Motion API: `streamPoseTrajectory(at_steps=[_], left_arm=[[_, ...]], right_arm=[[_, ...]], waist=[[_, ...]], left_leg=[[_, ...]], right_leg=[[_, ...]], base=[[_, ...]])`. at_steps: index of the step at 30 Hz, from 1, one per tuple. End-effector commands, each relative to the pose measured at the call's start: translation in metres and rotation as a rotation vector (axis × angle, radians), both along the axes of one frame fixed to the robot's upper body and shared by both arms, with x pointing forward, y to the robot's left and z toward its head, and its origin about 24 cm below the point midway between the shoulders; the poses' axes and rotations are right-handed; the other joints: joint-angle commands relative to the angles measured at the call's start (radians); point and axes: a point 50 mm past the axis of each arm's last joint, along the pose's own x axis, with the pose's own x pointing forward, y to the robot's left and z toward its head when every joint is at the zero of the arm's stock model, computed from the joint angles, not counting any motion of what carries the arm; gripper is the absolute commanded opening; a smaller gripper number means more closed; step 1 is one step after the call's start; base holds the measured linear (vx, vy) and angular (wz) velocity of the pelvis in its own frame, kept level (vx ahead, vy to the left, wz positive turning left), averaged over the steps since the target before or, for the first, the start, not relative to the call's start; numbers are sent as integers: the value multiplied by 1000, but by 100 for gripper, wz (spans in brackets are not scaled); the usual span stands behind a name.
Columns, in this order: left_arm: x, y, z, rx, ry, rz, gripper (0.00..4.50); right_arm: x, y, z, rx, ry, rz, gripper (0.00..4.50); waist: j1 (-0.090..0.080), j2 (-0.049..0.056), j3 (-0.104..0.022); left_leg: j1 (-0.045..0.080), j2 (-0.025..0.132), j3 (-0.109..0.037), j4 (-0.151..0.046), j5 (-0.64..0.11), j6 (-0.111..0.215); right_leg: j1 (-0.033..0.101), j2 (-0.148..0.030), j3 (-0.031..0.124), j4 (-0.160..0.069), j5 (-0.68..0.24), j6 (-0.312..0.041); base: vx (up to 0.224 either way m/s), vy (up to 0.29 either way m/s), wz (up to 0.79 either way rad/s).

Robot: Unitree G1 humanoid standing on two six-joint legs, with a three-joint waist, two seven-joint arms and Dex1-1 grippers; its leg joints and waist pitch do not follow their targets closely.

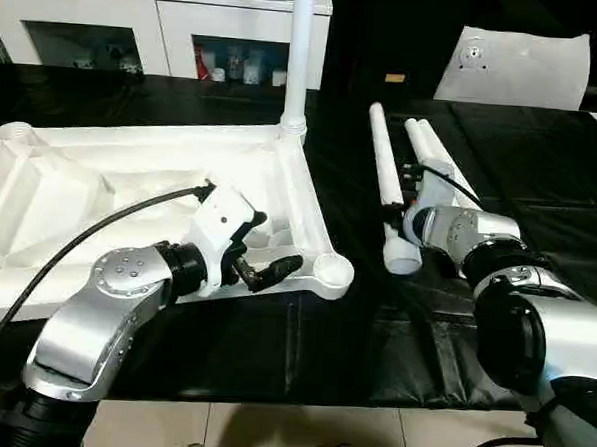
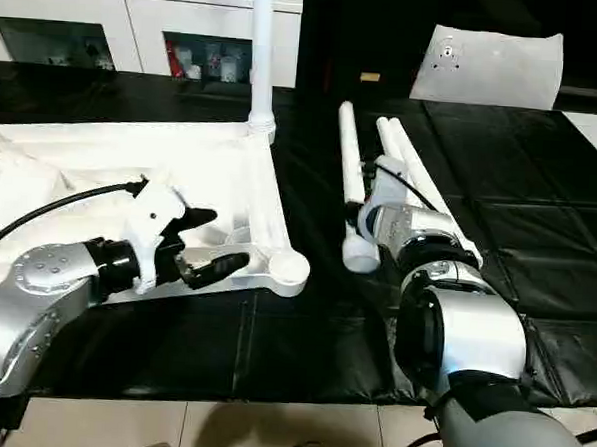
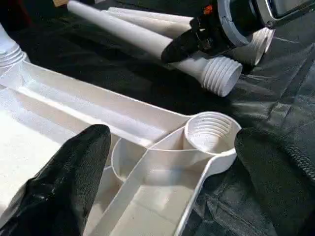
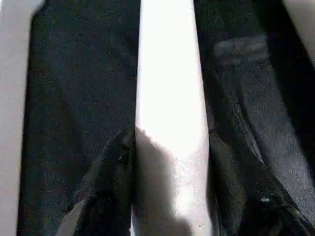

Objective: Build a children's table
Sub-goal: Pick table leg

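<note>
The children's table top (image 1: 131, 175) lies upside down on the black-covered table, ribs facing up. One leg (image 1: 299, 53) stands upright in its far right corner socket. My left gripper (image 1: 272, 244) hangs open beside the near right corner socket (image 3: 209, 132), one finger on either side of it and touching nothing. Three loose legs (image 1: 437, 156) lie side by side to the right of the top. My right gripper (image 4: 170, 162) is down over the leftmost leg (image 1: 386, 148), a black finger (image 4: 110, 172) against each side of it, near its threaded end (image 3: 219, 73).
White cabinets with glass doors (image 1: 89, 22) line the back wall. A flat white panel (image 1: 517, 70) leans at the back right. The black cloth (image 1: 372, 348) ends at the table's front edge, with tiled floor below. A black cable (image 1: 77, 242) arcs over the table top from my left wrist.
</note>
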Motion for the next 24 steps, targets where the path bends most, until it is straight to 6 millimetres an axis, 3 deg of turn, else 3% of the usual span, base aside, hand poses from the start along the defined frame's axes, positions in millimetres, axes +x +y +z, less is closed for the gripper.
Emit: streamPoseTrajectory(at_steps=[1,2,3,4,6,8,9,12,14,15,16,17,18,19,22,24], left_arm=[[4,-3,1,-19,-12,10,450],[7,-5,3,-35,-23,23,450],[9,-6,4,-43,-31,31,450],[11,-6,5,-45,-47,51,450],[18,-6,9,-70,-64,106,450],[23,-5,10,-84,-70,142,450],[28,-6,13,-108,-70,169,450],[38,-15,23,-182,-75,188,450],[41,-18,27,-206,-79,185,450],[48,-24,34,-256,-81,187,450],[52,-27,39,-290,-81,195,450],[55,-28,43,-322,-78,201,450],[55,-28,43,-322,-78,201,450],[61,-30,51,-400,-60,212,450],[62,-31,57,-470,-39,200,450],[63,-33,59,-510,-22,189,450]], right_arm=[[6,1,9,21,-107,-8,186],[9,1,15,10,-194,-20,186],[11,0,20,2,-249,-31,186],[11,0,20,41,-236,-42,186],[12,0,25,123,-259,-46,186],[13,0,30,173,-292,-36,186],[13,0,35,233,-345,-12,186],[8,0,45,373,-471,74,186],[5,0,46,417,-504,101,185],[-4,-1,49,495,-585,156,185],[-11,-2,47,534,-598,185,185],[-17,-3,44,550,-610,210,185],[-17,-3,44,550,-610,210,185],[-31,-8,38,581,-622,255,184],[-43,-9,36,605,-636,301,184],[-51,-7,36,592,-642,342,184]], waist=[[3,16,-82],[3,11,-81],[6,12,-81],[5,5,-85],[6,12,-84],[5,10,-84],[5,22,-83],[11,7,-87],[18,11,-90],[26,10,-85],[29,11,-89],[34,22,-87],[35,16,-87],[38,24,-86],[42,22,-86],[43,22,-83]], left_leg=[[0,19,2,-57,-144,9],[0,19,4,-57,-141,16],[0,20,4,-56,-141,19],[-1,21,4,-56,-129,24],[1,19,3,-56,-126,32],[0,18,4,-55,-126,37],[0,17,3,-55,-142,41],[-2,20,3,-54,-108,66],[-2,21,1,-52,-83,77],[-2,16,4,-54,-73,96],[1,21,3,-52,-73,97],[3,20,2,-54,-73,99],[1,18,3,-54,-76,98],[0,15,0,-55,-80,84],[4,20,-3,-58,-115,67],[-1,16,-5,-60,-119,54]], right_leg=[[64,-56,36,-62,-133,-234],[64,-55,37,-64,-125,-240],[63,-58,37,-65,-130,-240],[67,-58,37,-61,-120,-244],[67,-54,36,-60,-109,-241],[68,-53,36,-61,-103,-241],[69,-52,35,-63,-102,-243],[75,-55,36,-62,-67,-248],[76,-57,37,-58,-44,-254],[77,-54,38,-66,-35,-253],[75,-57,39,-62,-30,-254],[74,-54,37,-67,-32,-260],[77,-53,37,-69,-33,-257],[79,-54,36,-70,-64,-259],[79,-57,34,-77,-120,-248],[82,-57,32,-84,-182,-221]], base=[[0,0,0],[0,0,0],[0,0,0],[0,0,0],[0,0,0],[0,0,0],[0,0,0],[0,0,0],[0,0,0],[0,0,0],[0,0,0],[0,0,0],[0,0,0],[0,0,0],[0,0,0],[0,0,0]])
